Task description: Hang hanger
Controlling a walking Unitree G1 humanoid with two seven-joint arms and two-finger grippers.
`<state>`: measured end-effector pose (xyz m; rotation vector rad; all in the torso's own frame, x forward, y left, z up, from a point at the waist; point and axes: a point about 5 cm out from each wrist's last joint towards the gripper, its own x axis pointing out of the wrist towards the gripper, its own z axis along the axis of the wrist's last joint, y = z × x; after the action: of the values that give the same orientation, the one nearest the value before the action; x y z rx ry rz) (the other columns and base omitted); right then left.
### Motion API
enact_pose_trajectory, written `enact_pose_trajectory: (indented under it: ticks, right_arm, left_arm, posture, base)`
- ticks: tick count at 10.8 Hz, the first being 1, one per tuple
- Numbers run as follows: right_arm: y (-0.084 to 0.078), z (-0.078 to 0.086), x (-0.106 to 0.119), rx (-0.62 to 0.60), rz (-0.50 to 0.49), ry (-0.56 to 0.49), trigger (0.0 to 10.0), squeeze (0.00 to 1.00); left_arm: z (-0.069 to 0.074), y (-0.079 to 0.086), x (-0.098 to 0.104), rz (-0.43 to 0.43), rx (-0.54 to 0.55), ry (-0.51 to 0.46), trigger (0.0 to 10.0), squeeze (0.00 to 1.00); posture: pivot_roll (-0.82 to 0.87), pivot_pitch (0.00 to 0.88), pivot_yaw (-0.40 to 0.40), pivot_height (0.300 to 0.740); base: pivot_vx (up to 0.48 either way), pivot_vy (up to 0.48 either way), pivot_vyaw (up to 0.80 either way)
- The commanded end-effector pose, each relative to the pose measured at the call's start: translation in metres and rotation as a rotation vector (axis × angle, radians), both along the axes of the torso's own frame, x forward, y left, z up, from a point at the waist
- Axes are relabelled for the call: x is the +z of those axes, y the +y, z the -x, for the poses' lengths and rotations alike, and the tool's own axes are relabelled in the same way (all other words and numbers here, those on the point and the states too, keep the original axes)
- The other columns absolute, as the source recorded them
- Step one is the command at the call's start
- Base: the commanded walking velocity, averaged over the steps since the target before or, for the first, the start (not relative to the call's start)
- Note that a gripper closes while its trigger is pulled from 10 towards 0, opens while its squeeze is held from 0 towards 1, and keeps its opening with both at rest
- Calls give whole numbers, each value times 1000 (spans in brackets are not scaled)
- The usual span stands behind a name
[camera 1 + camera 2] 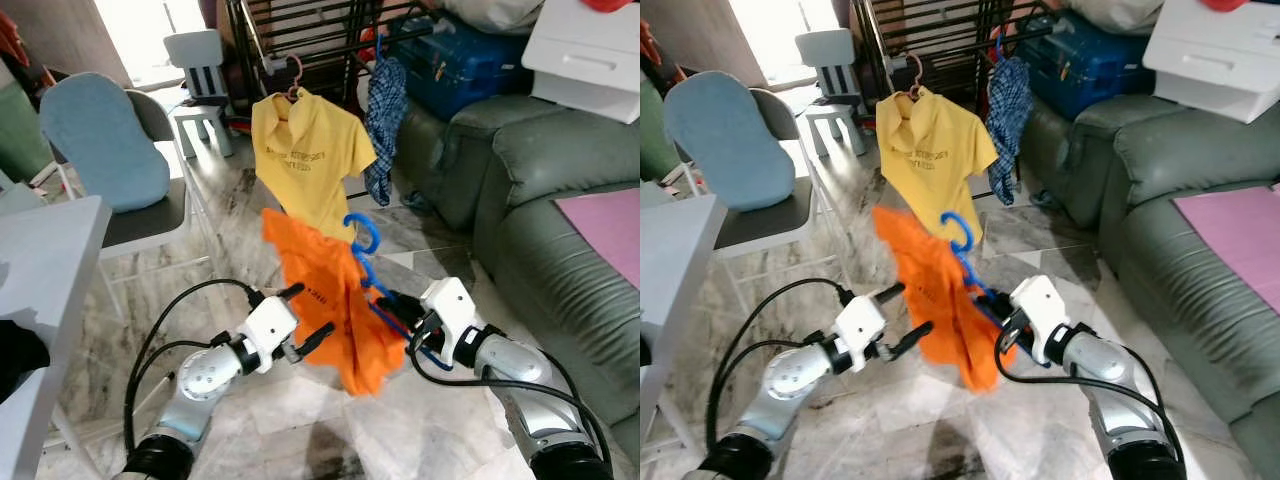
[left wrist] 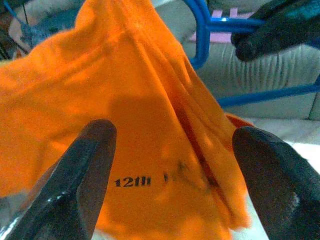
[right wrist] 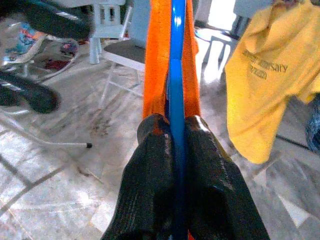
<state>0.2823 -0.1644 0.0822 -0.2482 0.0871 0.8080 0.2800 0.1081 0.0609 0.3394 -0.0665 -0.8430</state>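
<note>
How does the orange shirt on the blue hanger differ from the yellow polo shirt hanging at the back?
The orange shirt on its blue plastic hanger is held high over the floor, the right gripper shut on the hanger; the yellow polo shirt already hangs from the dark rack. The orange one droops crumpled, the open left gripper beside it; the yellow one hangs flat. Both bear dark print.

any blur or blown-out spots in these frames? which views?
Left eye view: doorway top left is blown out, glare on the marble floor. Right wrist view: blue hanger and fingers fairly sharp, left gripper's fingers soft in the corner. Left wrist view: own fingers blurred, orange shirt print readable, shadow across it.
</note>
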Motion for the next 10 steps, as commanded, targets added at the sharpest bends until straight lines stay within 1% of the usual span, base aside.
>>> enact_pose_trajectory:
  ticks: [1,3,4,5,6,7,8,9,10]
  right_arm:
    - [1,-1,6,50,-6,-51,10000,0]
    - [-6,6,3,105,16,-50,10000,0]
    - [-10,11,-2,137,38,-26,10000,0]
    - [-12,16,-6,164,55,-9,10000,0]
    - [-15,20,-7,191,64,0,10000,0]
    - [-20,23,-8,214,74,7,10000,0]
    - [-22,25,-8,235,79,14,10000,0]
    - [-22,26,-8,245,82,17,10000,0]
    - [-22,29,-8,265,86,20,10000,0]
  left_arm:
    - [-2,6,3,-35,15,-41,10000,1000]
    - [-3,12,1,-60,42,-63,10000,1000]
    - [-6,20,1,-102,66,-90,10000,1000]
    - [-8,26,3,-126,68,-104,10000,1000]
    - [-12,32,5,-154,74,-113,10000,1000]
    - [-18,41,8,-200,78,-130,10000,1000]
    - [-20,47,8,-244,70,-131,10000,1000]
    - [-21,48,7,-261,66,-131,10000,1000]
    - [-21,52,5,-288,56,-116,10000,800]
  posture:
    - [-210,0,90,740]
    - [-210,0,89,740]
    - [-208,0,91,740]
    - [-210,0,92,740]
    - [-212,0,92,740]
    - [-215,0,94,740]
    - [-219,0,102,740]
    - [-220,0,103,740]
    - [-224,0,106,740]
  base:
    - [0,0,0]
    - [0,0,0]
    - [0,0,0]
    - [0,0,0]
    - [0,0,0]
    - [0,0,0]
    - [0,0,0]
    - [0,0,0]
    - [0,0,0]
